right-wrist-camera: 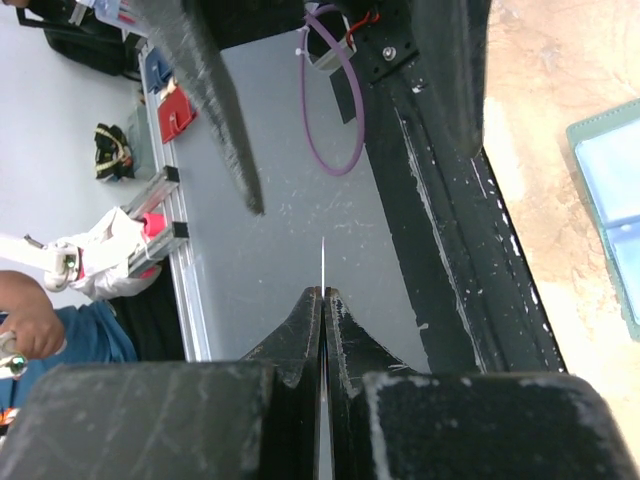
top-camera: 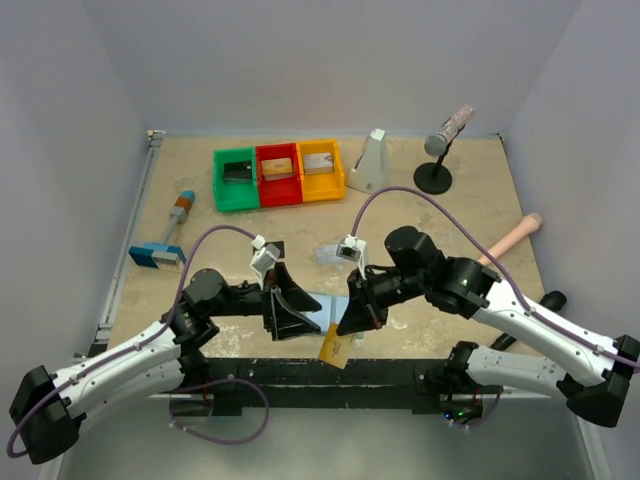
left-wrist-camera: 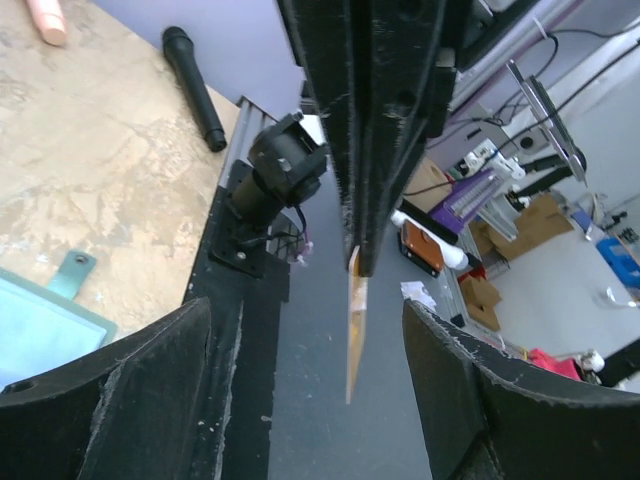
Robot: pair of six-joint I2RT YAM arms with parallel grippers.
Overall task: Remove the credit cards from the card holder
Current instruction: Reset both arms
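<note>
The left gripper [top-camera: 290, 315] has its fingers wide apart and holds nothing. Its arm reaches high toward the middle. The card holder [top-camera: 318, 300] lies open on the table [top-camera: 460, 200] just beside it, between the two grippers. The right gripper [top-camera: 347, 322] tips down, pinched tight on the orange-gold card [top-camera: 334, 346], which hangs below its tips (a thin line from the wrist camera). So one card is out. I cannot tell if more are inside.

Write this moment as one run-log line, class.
right hand: shut on orange card | left hand: open | wallet: open, flat on table
</note>
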